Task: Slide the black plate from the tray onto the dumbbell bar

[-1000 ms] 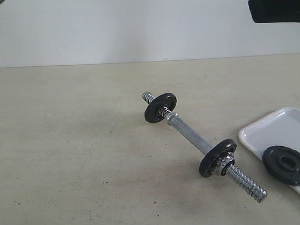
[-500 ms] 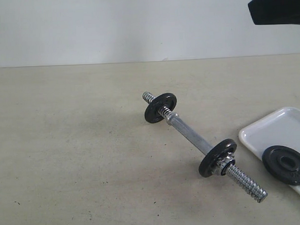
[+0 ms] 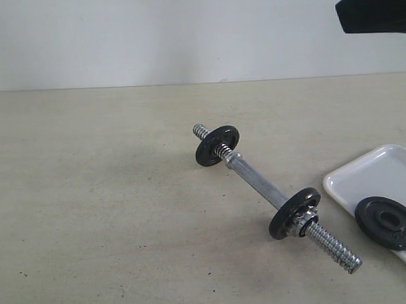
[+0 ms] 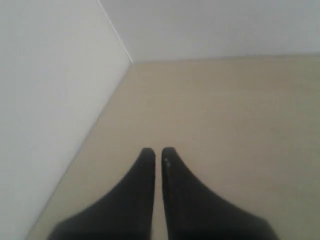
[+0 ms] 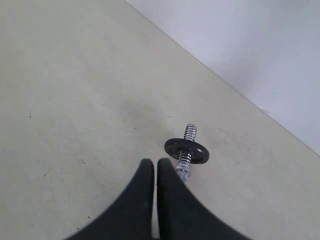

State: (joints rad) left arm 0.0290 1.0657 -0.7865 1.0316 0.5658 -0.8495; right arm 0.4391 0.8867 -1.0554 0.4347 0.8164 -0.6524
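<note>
The black plate (image 3: 387, 223) lies flat on the white tray (image 3: 364, 175) at the right edge of the exterior view. The dumbbell bar (image 3: 261, 186) lies slantwise mid-table, with one black disc (image 3: 217, 145) near its far threaded end and another (image 3: 294, 213) near its near end. In the right wrist view the far disc (image 5: 186, 150) and the bar's threaded end (image 5: 190, 132) show just beyond my right gripper (image 5: 154, 162), which is shut and empty. My left gripper (image 4: 155, 150) is shut and empty over bare table near a wall.
A black part of the right arm (image 3: 375, 9) hangs at the top right of the exterior view. A white wall (image 3: 172, 36) runs along the back of the beige table (image 3: 91, 196). The tray runs off the right edge of view.
</note>
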